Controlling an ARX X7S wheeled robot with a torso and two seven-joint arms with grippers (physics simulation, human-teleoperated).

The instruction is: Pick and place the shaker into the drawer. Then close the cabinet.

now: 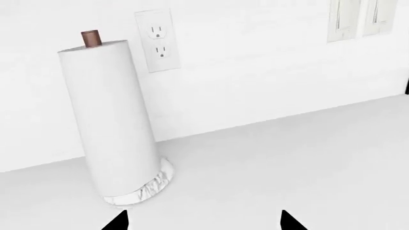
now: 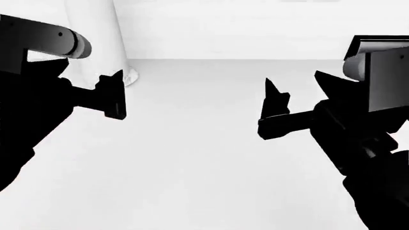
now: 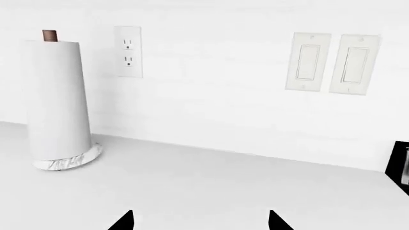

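The shaker and the drawer are out of view in every frame. Of the cabinet only its white top (image 2: 191,167) shows, under both arms. My left gripper (image 1: 202,219) is open and empty, low over the white top and close to a tall white paper-towel column. My right gripper (image 3: 200,219) is open and empty over bare top, further right. In the head view the right gripper (image 2: 292,79) has its two black fingertips spread apart, and the left arm comes in from the left edge.
The tall white column with a marbled base (image 1: 108,120) stands at the back left by the wall, also in the head view (image 2: 96,43) and right wrist view (image 3: 57,100). A wall outlet (image 3: 128,51) and two light switches (image 3: 329,62) sit behind. A black object's edge (image 3: 401,163) shows at far right.
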